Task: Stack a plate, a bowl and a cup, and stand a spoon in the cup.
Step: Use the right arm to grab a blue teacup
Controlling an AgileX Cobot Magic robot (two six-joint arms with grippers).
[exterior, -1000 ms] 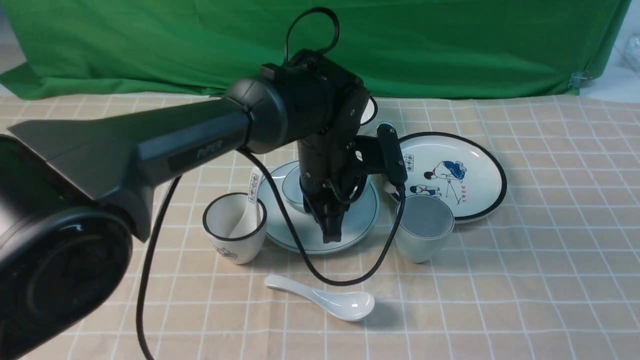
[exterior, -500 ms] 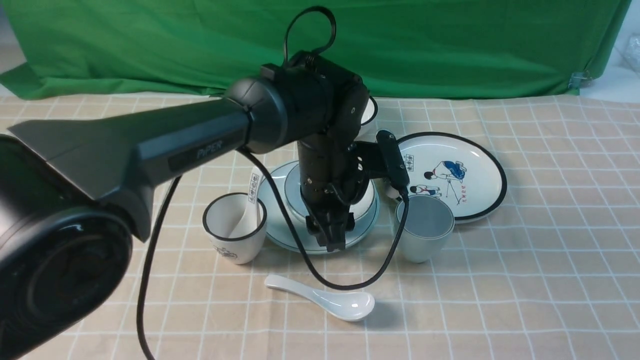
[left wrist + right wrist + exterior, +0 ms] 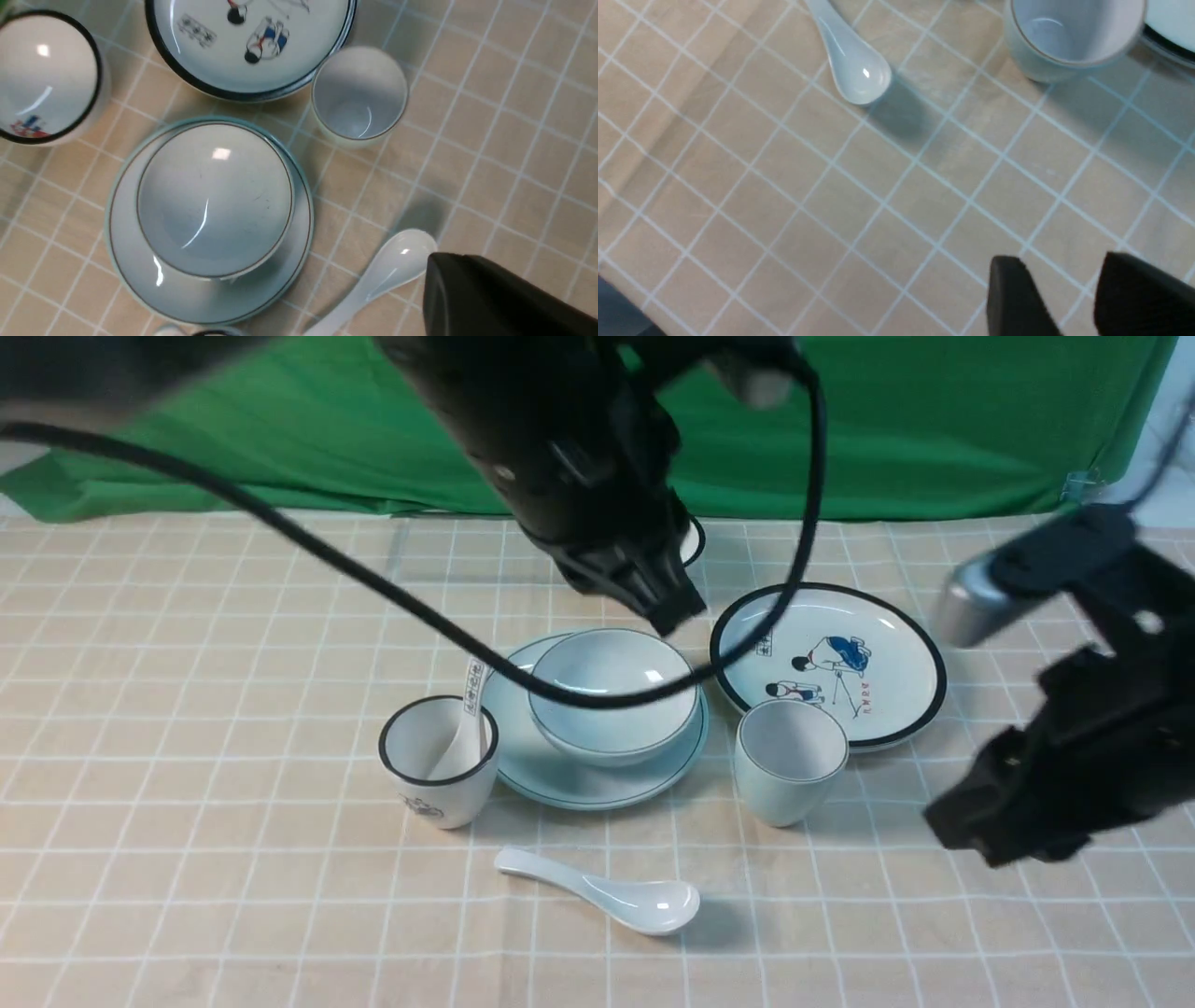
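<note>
Your bowl [image 3: 611,700] sits on the plate [image 3: 560,784] on the table [image 3: 187,709]. Your left tool [image 3: 677,611] hangs above them, pinched closed on nothing. The spoon [image 3: 607,893] lies nearer you, and the cup [image 3: 789,761] stands just right of the plate. Your right tool [image 3: 1062,268] hovers far right, jaws apart and empty.

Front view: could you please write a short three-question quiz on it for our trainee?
1. True or false: the bowl rests on the plate.
2. Fill in: the cup holds ___.
3. Choose: the spoon lies A) in the cup, B) on the cloth, C) in the bowl.
Key: 1 true; 2 nothing; 3 B.
</note>
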